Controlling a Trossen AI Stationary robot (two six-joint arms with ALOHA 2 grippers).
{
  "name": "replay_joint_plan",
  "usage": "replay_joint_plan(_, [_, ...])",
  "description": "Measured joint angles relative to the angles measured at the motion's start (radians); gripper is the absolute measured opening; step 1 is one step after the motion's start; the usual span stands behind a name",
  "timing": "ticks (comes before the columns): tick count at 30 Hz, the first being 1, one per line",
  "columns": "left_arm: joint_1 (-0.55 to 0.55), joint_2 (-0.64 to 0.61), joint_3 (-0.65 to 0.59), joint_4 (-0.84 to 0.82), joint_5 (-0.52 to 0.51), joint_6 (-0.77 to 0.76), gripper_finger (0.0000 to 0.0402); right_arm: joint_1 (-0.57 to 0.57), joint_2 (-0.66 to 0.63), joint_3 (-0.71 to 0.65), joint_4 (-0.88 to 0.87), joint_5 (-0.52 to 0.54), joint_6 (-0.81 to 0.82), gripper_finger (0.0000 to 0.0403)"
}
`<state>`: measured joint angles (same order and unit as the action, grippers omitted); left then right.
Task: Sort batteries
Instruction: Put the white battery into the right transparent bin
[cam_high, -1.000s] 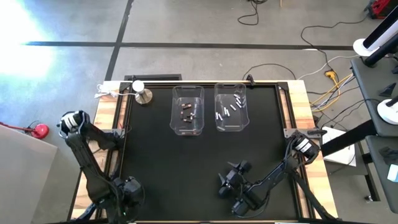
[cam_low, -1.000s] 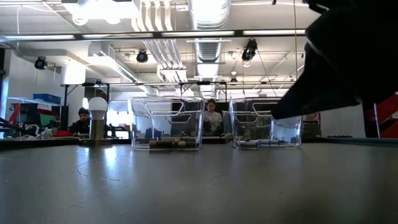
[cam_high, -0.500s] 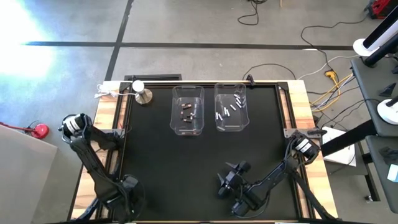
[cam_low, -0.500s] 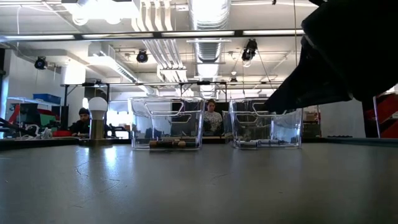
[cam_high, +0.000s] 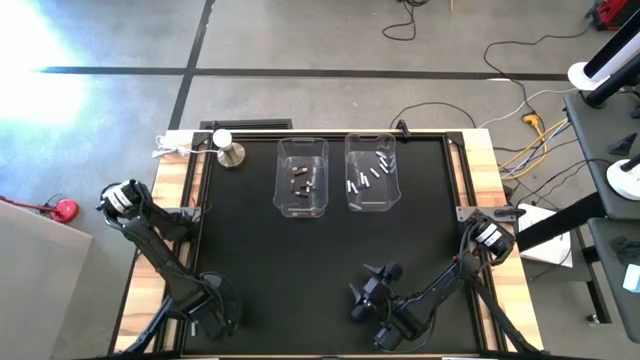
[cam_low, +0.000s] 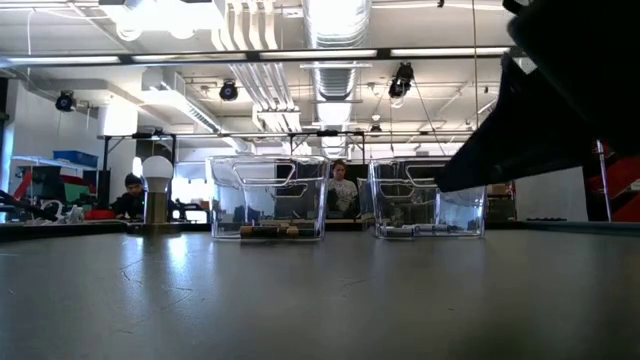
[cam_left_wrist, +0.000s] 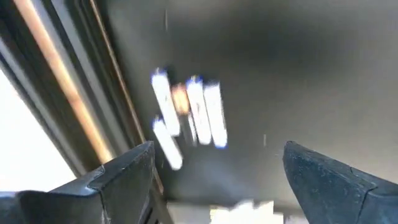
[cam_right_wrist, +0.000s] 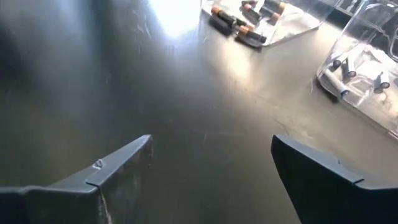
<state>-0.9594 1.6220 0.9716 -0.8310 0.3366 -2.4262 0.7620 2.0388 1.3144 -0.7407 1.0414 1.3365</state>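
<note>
Two clear bins stand side by side at the far middle of the black mat. The left bin (cam_high: 302, 177) holds dark batteries (cam_right_wrist: 242, 22), and the right bin (cam_high: 371, 172) holds white batteries (cam_right_wrist: 357, 78); they lie on the bins' floors. My left gripper (cam_high: 212, 312) is open at the near left corner, pointing steeply down, nothing between its fingers (cam_left_wrist: 124, 171). My right gripper (cam_high: 368, 292) is open at the near right of middle, aimed toward the bins, also with nothing in it (cam_right_wrist: 211, 149). Blurred pale elongated shapes (cam_left_wrist: 186, 118) show on the mat ahead of the left gripper; what they are I cannot tell.
A silver stand with a white bulb (cam_high: 228, 150) sits at the far left corner. Wooden rails (cam_high: 170, 200) border the mat. In the low view the right arm (cam_low: 560, 100) fills the upper right, and people (cam_low: 342, 190) sit in the room beyond the bins.
My left gripper has sunk toward the mat at the near left corner and rolled about its own line, its arm swinging a little toward the table's middle. The right arm has kept its place. The bins and batteries have not moved.
</note>
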Motion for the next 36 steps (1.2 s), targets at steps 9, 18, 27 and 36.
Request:
replay_joint_plan(9, [0.009,-0.001,-0.122,0.220,0.072,-0.017,0.0327,0.009,0.000,-0.005,0.000,-0.028,-0.003,0.0348])
replay_joint_plan(18, [0.023,-0.007,-0.218,0.333,0.077,-0.008,0.0327,0.010,0.000,-0.005,0.000,-0.028,-0.007,0.0348])
replay_joint_plan(27, [0.050,-0.005,-0.245,0.401,0.065,0.090,0.0327,0.010,0.000,-0.005,-0.001,-0.028,-0.013,0.0347])
replay_joint_plan(36, [0.078,0.000,-0.221,0.409,0.050,0.065,0.0327,0.010,0.000,-0.005,-0.001,-0.028,-0.013,0.0347])
